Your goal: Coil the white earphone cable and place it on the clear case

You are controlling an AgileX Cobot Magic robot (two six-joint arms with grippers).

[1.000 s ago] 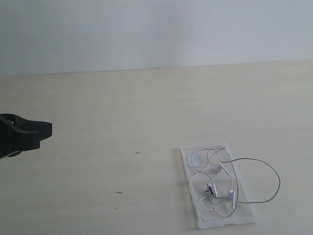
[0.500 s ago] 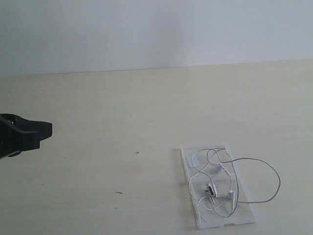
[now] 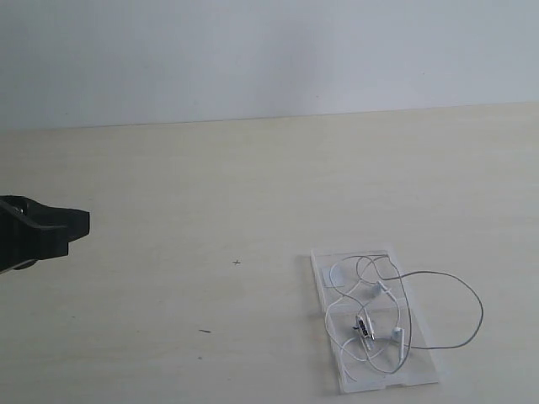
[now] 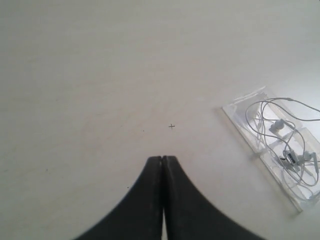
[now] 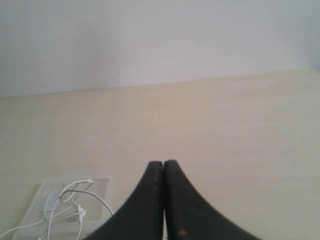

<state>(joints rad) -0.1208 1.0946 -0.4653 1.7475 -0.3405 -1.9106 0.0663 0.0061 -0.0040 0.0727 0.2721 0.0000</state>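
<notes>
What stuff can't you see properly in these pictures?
1. Exterior view: the left gripper is cut off by the picture's left edge; the right gripper is outside this view entirely.
2. Right wrist view: the clear case and the white earphone cable run off the bottom edge.

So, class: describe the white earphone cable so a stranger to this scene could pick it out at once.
On the pale table, look to the lower right of the exterior view, where a flat clear case lies. The white earphone cable is the thin wire tangled loosely on it, one loop spilling past its edge onto the table. Nothing else there is stringy.
</notes>
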